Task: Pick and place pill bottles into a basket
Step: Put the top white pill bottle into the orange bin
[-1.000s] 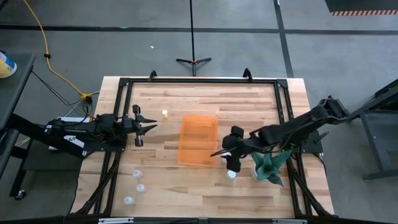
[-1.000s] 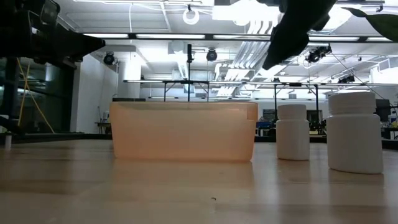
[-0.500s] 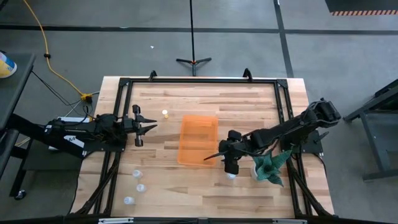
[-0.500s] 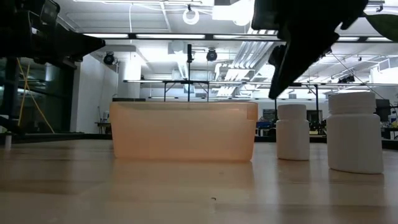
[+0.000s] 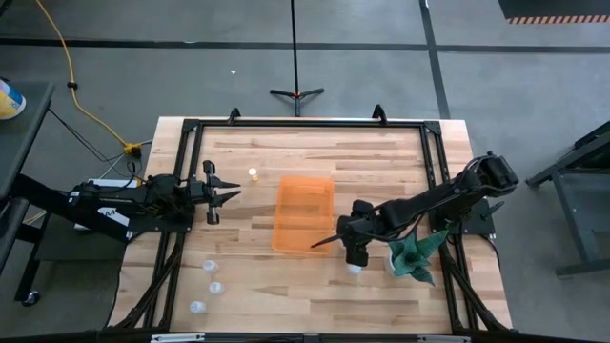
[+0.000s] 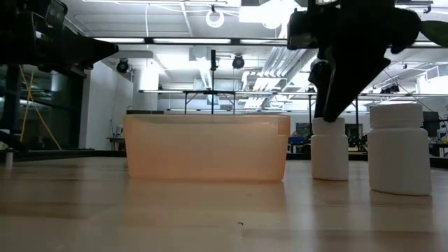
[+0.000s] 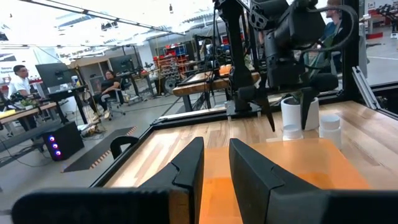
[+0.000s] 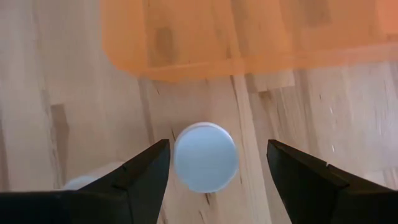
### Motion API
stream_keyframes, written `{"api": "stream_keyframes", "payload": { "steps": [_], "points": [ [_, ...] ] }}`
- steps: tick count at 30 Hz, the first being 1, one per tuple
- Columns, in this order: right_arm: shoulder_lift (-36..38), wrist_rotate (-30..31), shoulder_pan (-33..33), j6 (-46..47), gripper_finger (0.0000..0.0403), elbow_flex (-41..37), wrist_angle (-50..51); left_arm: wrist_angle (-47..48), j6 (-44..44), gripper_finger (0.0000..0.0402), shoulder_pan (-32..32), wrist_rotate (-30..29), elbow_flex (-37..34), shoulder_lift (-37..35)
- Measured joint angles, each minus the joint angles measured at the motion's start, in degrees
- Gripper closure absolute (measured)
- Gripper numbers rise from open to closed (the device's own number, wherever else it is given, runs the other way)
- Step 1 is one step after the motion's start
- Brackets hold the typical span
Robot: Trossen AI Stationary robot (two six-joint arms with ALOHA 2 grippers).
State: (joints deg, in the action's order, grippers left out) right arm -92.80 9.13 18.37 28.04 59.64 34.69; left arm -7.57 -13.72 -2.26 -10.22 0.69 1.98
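Observation:
My right gripper [image 5: 353,257] hangs open over a white-capped pill bottle [image 8: 206,157] just beside the near right corner of the orange basket [image 5: 303,214]. Its two fingers stand on either side of the cap, apart from it. In the low view this bottle [image 6: 330,148] stands upright on its base under the gripper. A second bottle [image 6: 399,147] stands close by. A yellowish bottle [image 5: 254,173] stands left of the basket's far end. Three more bottles [image 5: 213,286] stand near the table's near left edge. My left gripper [image 5: 227,195] waits open, left of the basket.
A teal spiky plant [image 5: 412,252] stands right of my right gripper, close to the arm. The black frame [image 5: 305,124] runs around the table's edges. Bare wood lies between the basket and the three near-left bottles.
My right gripper has come down and a little toward the table's right, from above the space just right of the basket onto the level of the pill bottle's cap. Its fingers now stand around the cap. The bottles and the basket have stayed where they were.

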Motion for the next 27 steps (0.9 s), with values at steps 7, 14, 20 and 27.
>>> {"api": "stream_keyframes", "payload": {
  "steps": [7, 14, 20, 27],
  "points": [
    [-2.13, -0.87, 0.00, 0.02, 0.0144, 0.00, -0.52, 0.00, 0.00, 0.0291, 0.00, 0.00, 0.00, 0.00],
    [-2.11, -0.69, 0.00, 0.24, 0.0147, 0.00, -1.60, 0.00, -1.40, 0.0291, 0.00, 0.00, 0.00, 0.00],
    [-2.11, -1.83, -0.01, 0.17, 0.0176, 0.00, -1.44, 0.00, -2.75, 0.0291, 0.00, -0.71, 0.00, 0.00],
    [-2.11, -3.57, 0.02, 0.05, 0.0220, 0.00, -1.45, 0.00, -2.75, 0.0291, 0.02, -1.70, 0.00, 0.00]
  ]
}}
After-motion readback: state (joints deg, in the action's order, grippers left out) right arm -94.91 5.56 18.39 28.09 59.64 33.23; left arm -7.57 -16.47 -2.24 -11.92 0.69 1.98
